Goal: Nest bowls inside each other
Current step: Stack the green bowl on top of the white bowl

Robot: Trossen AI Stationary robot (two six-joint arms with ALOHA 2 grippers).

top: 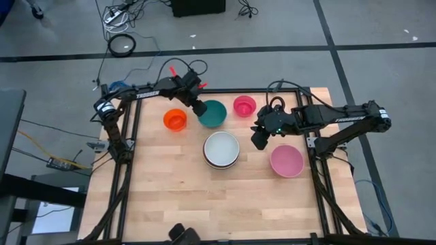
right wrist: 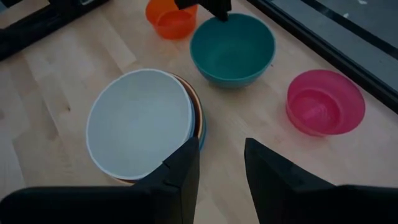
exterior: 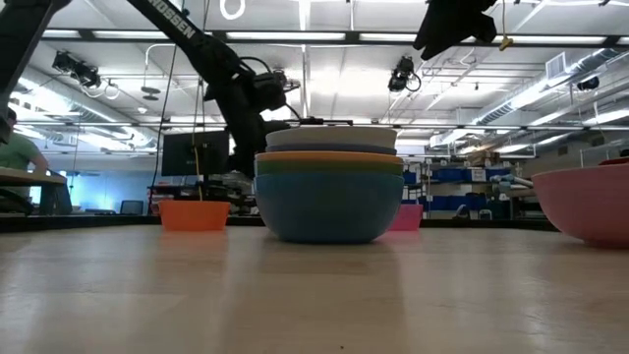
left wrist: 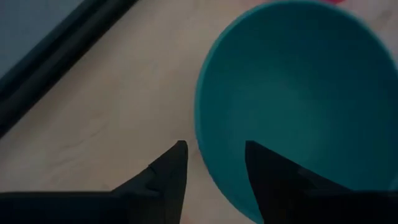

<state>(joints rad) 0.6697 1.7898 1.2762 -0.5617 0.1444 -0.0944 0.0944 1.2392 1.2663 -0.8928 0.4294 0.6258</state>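
Note:
A teal bowl [top: 214, 114] stands upright on its base at the table's far middle. My left gripper [top: 199, 109] is open at its left rim [left wrist: 202, 149], one finger outside the wall and one over the hollow; no touch shows. A stack of nested bowls [top: 221, 150] with a white one on top sits at the table's centre, a blue one [exterior: 329, 211] at its bottom. A small orange bowl [top: 175, 120], a small magenta bowl [top: 244, 105] and a pink bowl [top: 286, 160] stand apart. My right gripper [top: 259, 141] hangs open and empty above the table, right of the stack.
The black frame rails [top: 129, 136] run along the table's left, far and right edges. Bare wood [top: 204, 204] lies between the stack and the near edge. Cables and a grey box [top: 61, 163] lie on the floor to the left.

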